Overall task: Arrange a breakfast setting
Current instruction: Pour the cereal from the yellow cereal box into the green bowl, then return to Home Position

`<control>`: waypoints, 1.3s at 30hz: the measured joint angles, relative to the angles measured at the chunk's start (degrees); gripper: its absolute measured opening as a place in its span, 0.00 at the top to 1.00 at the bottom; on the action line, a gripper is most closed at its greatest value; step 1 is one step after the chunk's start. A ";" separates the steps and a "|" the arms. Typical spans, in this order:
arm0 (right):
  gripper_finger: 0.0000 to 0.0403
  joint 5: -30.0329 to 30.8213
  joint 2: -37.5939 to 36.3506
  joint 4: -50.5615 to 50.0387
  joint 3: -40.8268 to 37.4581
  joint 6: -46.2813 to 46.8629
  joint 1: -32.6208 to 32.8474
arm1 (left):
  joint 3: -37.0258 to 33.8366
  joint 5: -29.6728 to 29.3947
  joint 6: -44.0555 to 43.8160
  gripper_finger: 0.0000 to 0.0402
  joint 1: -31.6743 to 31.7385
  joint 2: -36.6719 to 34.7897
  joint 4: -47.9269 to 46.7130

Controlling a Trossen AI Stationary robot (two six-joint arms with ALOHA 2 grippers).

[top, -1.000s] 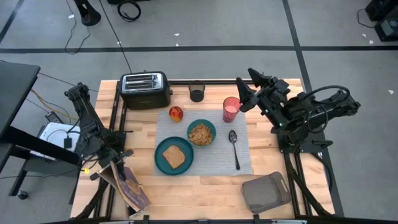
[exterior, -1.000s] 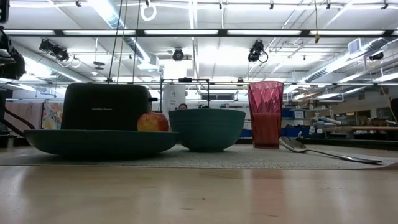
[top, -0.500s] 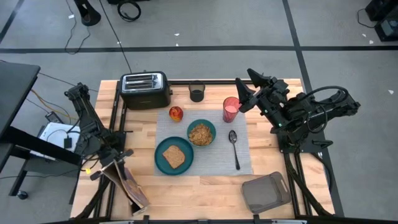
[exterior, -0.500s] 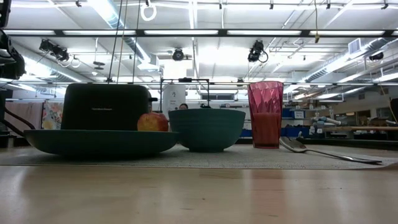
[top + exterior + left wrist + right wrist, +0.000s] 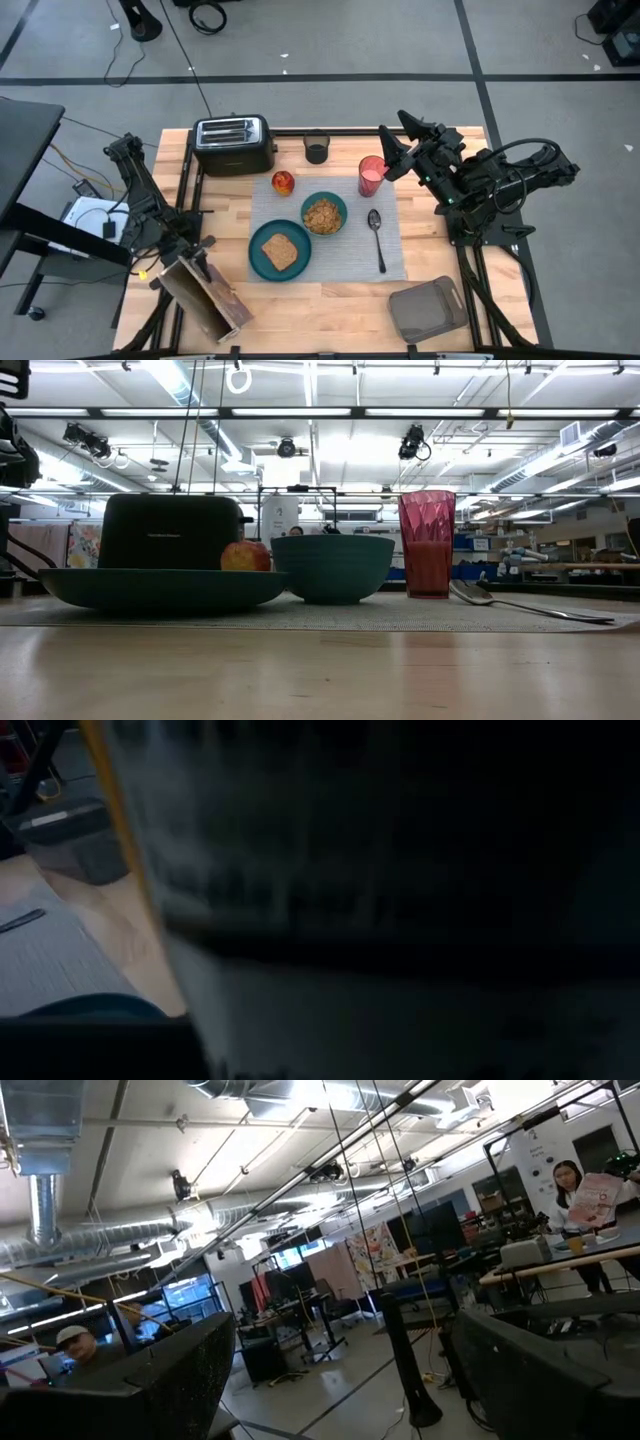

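Note:
On the grey placemat [image 5: 390, 262] stand a teal plate [image 5: 256, 264] with a toast slice [image 5: 279, 250], a teal bowl [image 5: 340, 203] of brown cereal [image 5: 322, 215], a pink-red cup [image 5: 371, 176], a metal spoon [image 5: 377, 238] and a red-yellow apple [image 5: 283, 182]. My left gripper [image 5: 192, 256] is at the table's near left corner, opening around a brown cereal box [image 5: 208, 302]. My right gripper [image 5: 390, 154] is open and empty just right of the cup, pointing up and away from the table. My left gripper is at the cereal box's end nearest the plate [image 5: 188, 268], coming at it from the far side. The box slants away toward the near edge. The box fills the left wrist view [image 5: 400, 900] and hides the fingers, so the kind of hold does not show.
A black-and-chrome toaster [image 5: 233, 144] and a small black cup [image 5: 317, 149] stand at the far edge. A grey square tray [image 5: 428, 308] lies at the near right corner. Bare wood shows along the near edge between the box and the tray.
The cereal box in my left gripper has turned about: its printed face showed a second ago, and now its open top faces up and the box looks longer. My right arm has kept still.

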 joint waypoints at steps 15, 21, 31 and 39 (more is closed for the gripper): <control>0.07 -0.06 0.02 0.00 0.00 0.00 0.02 | 11.08 1.92 -5.69 0.33 -0.04 0.00 -18.09; 0.07 -0.29 0.02 -0.58 -0.02 -0.12 0.51 | 18.62 4.86 -11.37 0.33 -0.07 0.01 -25.53; 0.07 -3.74 0.02 -6.10 -0.02 0.02 0.63 | 35.43 8.10 -30.40 0.34 -0.04 0.02 -39.71; 0.07 -8.34 0.11 -27.10 -0.02 14.05 0.50 | 48.16 -16.99 -24.84 0.42 -0.04 -0.09 -33.50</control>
